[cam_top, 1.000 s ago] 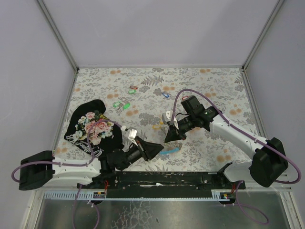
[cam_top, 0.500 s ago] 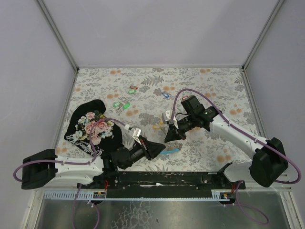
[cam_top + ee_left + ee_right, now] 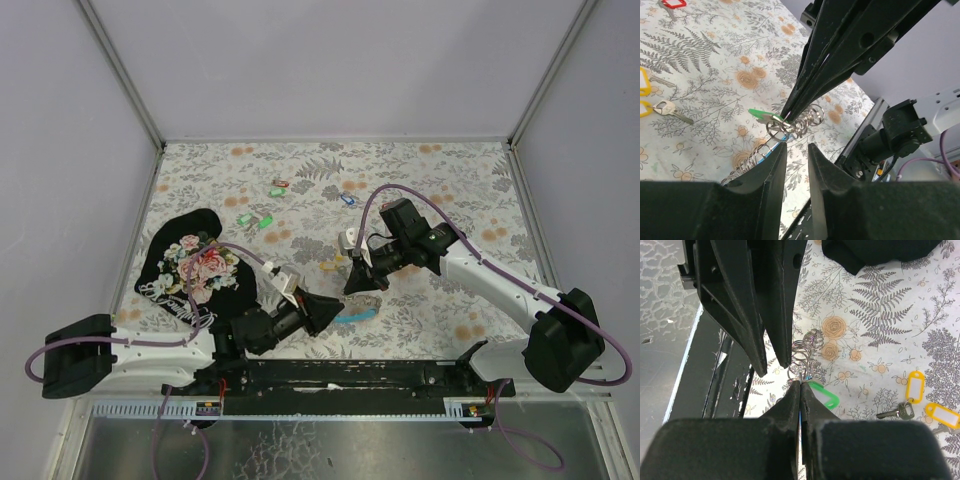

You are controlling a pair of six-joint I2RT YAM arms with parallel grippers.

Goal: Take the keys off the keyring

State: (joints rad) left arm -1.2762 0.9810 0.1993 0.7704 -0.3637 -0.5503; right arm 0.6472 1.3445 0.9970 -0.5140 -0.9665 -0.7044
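The keyring point(image 3: 800, 124) is a floppy grey loop of coiled wire with a blue section, lying near the table's front edge point(image 3: 358, 308). A small green key tag point(image 3: 824, 396) hangs at its raised end point(image 3: 759, 114). My right gripper point(image 3: 800, 383) is shut on the keyring's wire right beside the green tag and holds that end up off the table point(image 3: 352, 290). My left gripper point(image 3: 796, 146) stands just in front of it, jaws a narrow gap apart with only table showing between them. The coil runs past the outside of its left finger. Its fingers point(image 3: 760, 355) stand next to the coil point(image 3: 802, 354).
A black floral cloth point(image 3: 195, 265) lies at the left. Two yellow tags point(image 3: 915, 386) with a metal key point(image 3: 895, 412) lie beside the right gripper. Loose green tags point(image 3: 255, 220), a red tag point(image 3: 280, 187) and a blue tag point(image 3: 347, 199) lie farther back. The black base rail point(image 3: 340, 375) borders the near edge.
My left gripper has crept a little forward and right toward the keyring. The right gripper stays shut in nearly the same place.
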